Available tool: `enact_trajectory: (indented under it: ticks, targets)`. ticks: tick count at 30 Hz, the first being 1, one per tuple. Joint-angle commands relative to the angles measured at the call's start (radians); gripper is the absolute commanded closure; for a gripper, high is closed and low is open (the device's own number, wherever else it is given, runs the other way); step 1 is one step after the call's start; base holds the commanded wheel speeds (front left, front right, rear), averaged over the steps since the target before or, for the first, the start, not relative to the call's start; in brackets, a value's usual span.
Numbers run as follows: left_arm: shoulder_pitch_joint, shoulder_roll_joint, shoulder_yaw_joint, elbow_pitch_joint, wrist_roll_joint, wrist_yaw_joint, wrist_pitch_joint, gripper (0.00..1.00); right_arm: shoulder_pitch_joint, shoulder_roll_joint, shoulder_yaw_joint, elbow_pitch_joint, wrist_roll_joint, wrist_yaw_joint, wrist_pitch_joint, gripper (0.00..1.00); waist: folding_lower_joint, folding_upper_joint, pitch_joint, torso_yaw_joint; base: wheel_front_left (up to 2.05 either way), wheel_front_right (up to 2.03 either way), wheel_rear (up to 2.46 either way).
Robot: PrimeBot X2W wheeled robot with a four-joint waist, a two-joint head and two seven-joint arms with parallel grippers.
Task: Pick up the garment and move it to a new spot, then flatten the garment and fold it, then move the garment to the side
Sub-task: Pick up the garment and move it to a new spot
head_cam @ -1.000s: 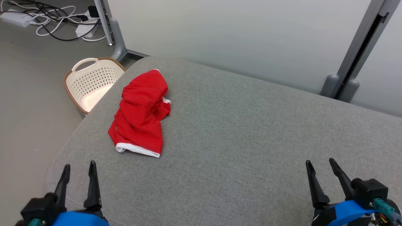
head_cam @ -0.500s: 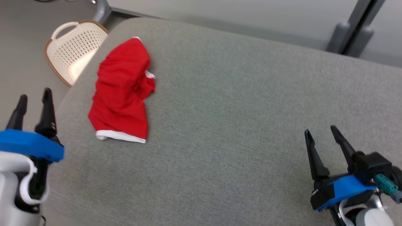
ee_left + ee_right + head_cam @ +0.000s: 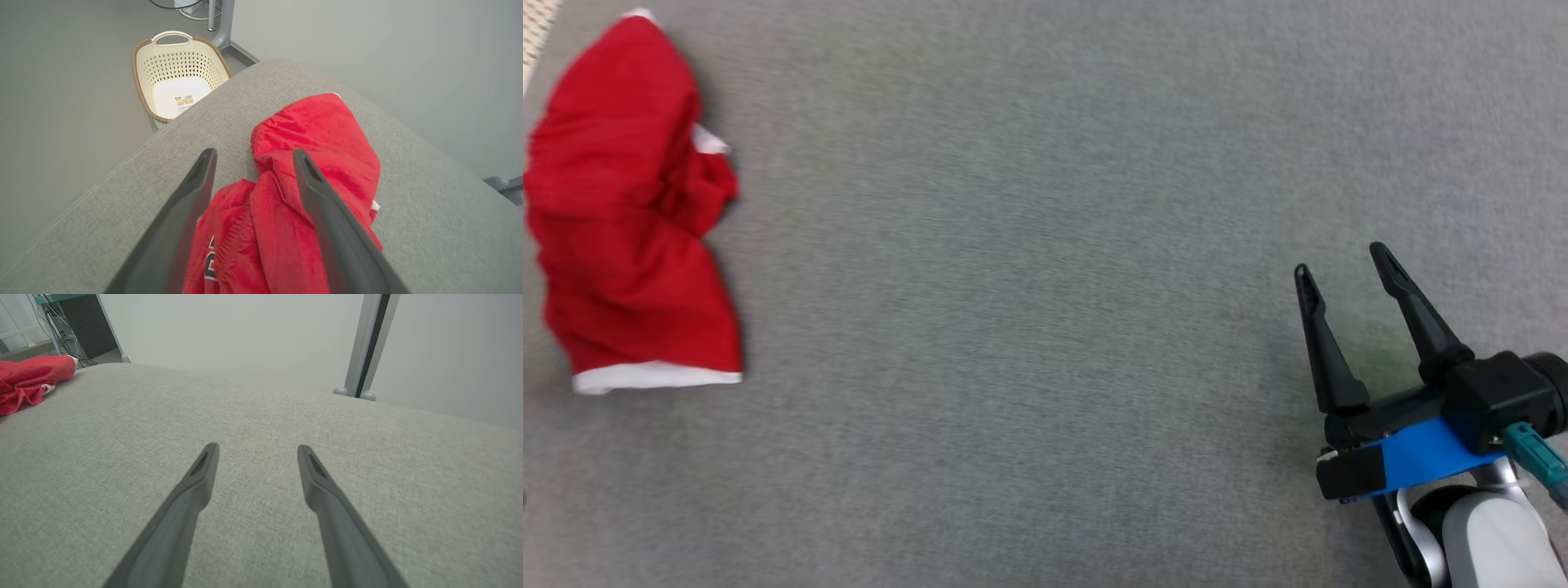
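Red garment (image 3: 629, 220) on grey cushion (image 3: 1045, 327); left pincer (image 3: 254, 152) released near it, right pincer (image 3: 1338, 257) released well apart.

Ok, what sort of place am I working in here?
Likely an indoor lab or test room set up for laundry folding: a grey fabric-covered surface holding a red garment, a cream laundry basket on the floor beside it, and plain partition panels behind.

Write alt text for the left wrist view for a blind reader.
The left hand, open, is poised over a crumpled red garment lying on a grey fabric surface. A cream perforated basket stands on the floor past its edge.
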Motion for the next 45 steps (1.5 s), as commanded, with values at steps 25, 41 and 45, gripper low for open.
enact_trajectory:
  ticks: [25, 41, 45]
  targets:
    - [-0.072, 0.125, -0.030, 0.138, -0.003, -0.045, 0.133, 1.00, 0.038, 0.027, -0.003, 0.075, 0.035, 0.000, -0.050, 0.00, -0.0001, 0.0000, -0.141, -0.156, 0.00, 0.00, 0.00]
    - [-0.175, 0.081, -0.211, -0.377, 0.064, -0.011, 0.311, 1.00, 0.111, 0.041, 0.011, 0.178, 0.107, 0.000, -0.091, 0.00, -0.0001, 0.0000, -0.392, -0.267, 0.00, 0.00, 0.00]
    - [-0.181, 0.016, -0.285, -0.481, 0.067, 0.002, 0.348, 1.00, 0.104, 0.041, 0.026, 0.180, 0.118, 0.000, -0.090, 0.00, -0.0001, 0.0000, -0.395, -0.314, 0.00, 0.00, 0.00]
